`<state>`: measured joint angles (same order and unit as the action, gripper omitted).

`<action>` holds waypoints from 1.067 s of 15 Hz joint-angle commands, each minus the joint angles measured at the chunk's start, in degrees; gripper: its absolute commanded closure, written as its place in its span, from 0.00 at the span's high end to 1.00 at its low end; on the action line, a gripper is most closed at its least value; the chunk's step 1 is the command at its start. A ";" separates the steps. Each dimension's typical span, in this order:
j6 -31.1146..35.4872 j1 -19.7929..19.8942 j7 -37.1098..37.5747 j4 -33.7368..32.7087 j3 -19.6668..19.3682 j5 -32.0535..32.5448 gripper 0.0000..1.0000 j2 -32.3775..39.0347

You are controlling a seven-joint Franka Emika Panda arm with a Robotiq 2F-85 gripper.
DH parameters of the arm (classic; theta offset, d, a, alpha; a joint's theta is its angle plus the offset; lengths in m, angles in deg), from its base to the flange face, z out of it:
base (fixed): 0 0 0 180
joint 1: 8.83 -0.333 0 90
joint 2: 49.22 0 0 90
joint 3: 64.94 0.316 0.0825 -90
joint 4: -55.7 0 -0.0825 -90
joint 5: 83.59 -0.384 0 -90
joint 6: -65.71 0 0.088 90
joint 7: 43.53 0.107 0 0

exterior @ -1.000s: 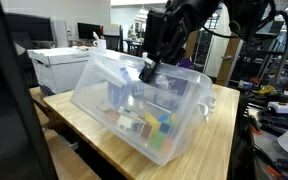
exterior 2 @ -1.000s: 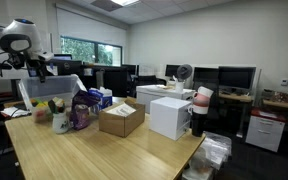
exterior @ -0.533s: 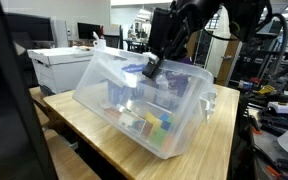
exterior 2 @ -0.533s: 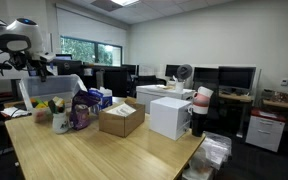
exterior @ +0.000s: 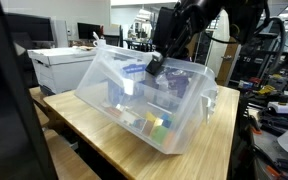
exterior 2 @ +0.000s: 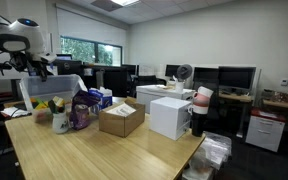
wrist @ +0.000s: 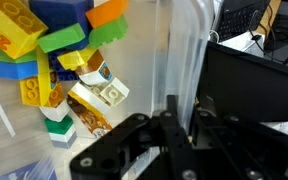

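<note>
Clear bin [exterior: 134,100] hangs tilted under my gripper [exterior: 154,66], jaws clamped tight on its upper edge. Blocks [exterior: 149,122] pile in the low corner below me. That shifting weight could slip the thin-wall pinch, dropping it onto the table [exterior: 84,138].

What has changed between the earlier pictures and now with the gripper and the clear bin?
The gripper, shut on the rim of the bin, moved slightly up and to the right in an exterior view, raising the tilted bin a little with it. Nothing was let go. The toy blocks inside, the table and the cardboard box stayed as they were.
</note>
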<state>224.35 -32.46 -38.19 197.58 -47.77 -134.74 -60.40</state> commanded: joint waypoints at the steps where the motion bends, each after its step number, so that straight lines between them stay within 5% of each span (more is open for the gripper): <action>1: 0.69 -0.29 -5.55 2.33 -0.71 -4.81 0.05 -3.27; 16: -0.82 -1.19 -25.30 3.99 -5.84 -19.85 0.05 -4.93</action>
<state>224.06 -32.92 -57.32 200.08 -52.17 -150.79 -63.06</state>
